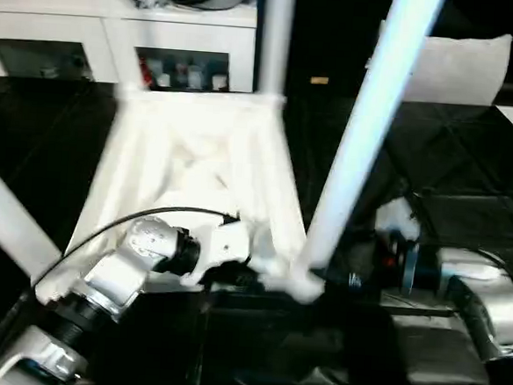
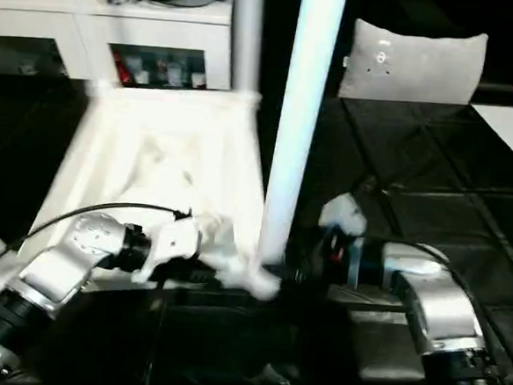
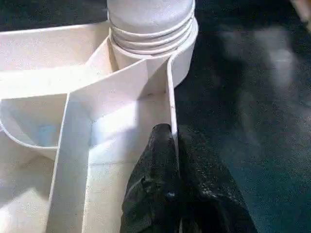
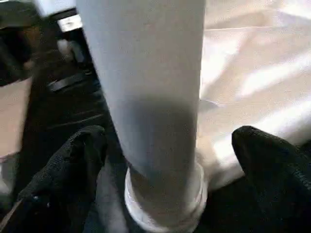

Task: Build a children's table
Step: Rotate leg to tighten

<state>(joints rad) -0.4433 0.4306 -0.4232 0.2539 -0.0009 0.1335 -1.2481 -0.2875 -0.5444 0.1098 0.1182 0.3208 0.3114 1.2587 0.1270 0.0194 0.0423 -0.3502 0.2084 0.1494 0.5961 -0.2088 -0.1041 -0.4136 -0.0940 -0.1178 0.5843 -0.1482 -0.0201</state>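
Left wrist view: end effector pinches tabletop rim.

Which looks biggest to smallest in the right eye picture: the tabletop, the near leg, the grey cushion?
1. tabletop
2. near leg, though it stands closer to the camera
3. grey cushion, farther back, so truly unsure

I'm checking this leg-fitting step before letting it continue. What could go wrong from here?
1. The leg in the near corner socket still shows thread rings, so it may not be fully seated and could wobble.
2. The right gripper is open around the leg, so nothing steadies it.
3. The left gripper pinches only a thin rim of the tabletop; it might slip.
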